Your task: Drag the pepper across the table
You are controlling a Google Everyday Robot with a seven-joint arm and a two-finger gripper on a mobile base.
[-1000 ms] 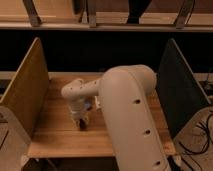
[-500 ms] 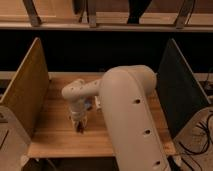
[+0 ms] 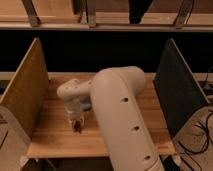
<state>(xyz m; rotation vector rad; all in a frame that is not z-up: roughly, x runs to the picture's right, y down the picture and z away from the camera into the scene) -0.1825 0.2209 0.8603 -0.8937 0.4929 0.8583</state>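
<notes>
My gripper (image 3: 76, 124) points down at the front left part of the light wooden table (image 3: 55, 142), its tip on or just above the planks. A small dark red shape at its tip is the pepper (image 3: 78, 129), mostly covered by the gripper. The large cream arm (image 3: 120, 115) fills the middle of the view and hides the table's centre.
An upright wooden panel (image 3: 25, 95) stands at the table's left side and a dark panel (image 3: 177, 95) at its right. A small bluish thing (image 3: 86, 106) shows just behind the wrist. The front edge of the table (image 3: 65, 152) is close below the gripper. Shelving runs along the back.
The gripper has moved a little to the left and toward the table's front edge, with the dark shape staying at its tip.
</notes>
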